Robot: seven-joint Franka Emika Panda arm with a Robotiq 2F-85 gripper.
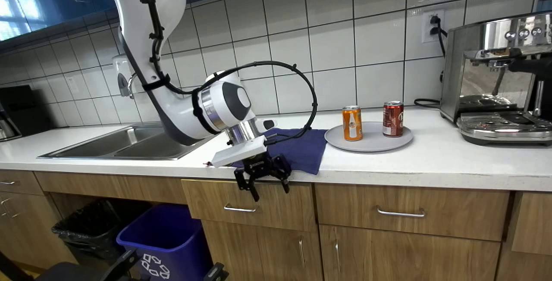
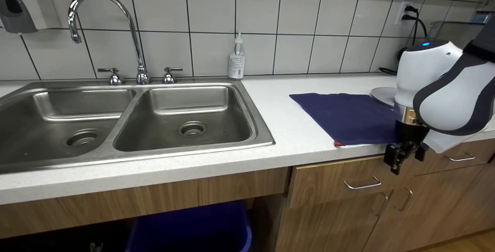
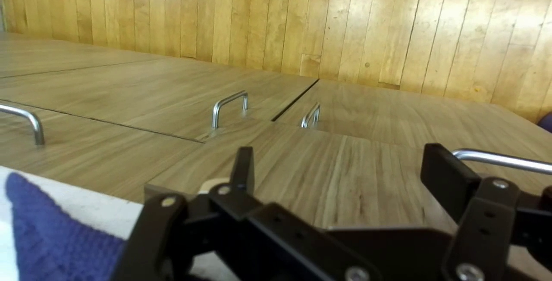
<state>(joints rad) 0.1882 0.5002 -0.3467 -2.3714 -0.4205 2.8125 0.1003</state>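
My gripper [image 1: 271,194] is open and empty. It points down in front of the counter edge, at the upper part of a wooden drawer [image 1: 202,197]. The drawer's front stands out slightly from its neighbour in the wrist view [image 3: 327,173]. Its metal handle [image 1: 239,210] is close to one finger, which partly covers it in the wrist view [image 3: 504,160]; contact does not show. A dark blue cloth [image 1: 306,147] lies on the counter behind the gripper, and shows in the wrist view [image 3: 60,238]. A grey plate [image 1: 371,146] bears an orange can [image 1: 352,123] and a dark red can [image 1: 393,119].
A double steel sink [image 2: 247,143] with a faucet [image 2: 135,39] lies along the counter. A soap bottle [image 2: 236,62] stands by the wall. An espresso machine [image 1: 504,78] stands past the plate. A blue bin [image 1: 168,242] and a black bin [image 1: 95,229] stand below.
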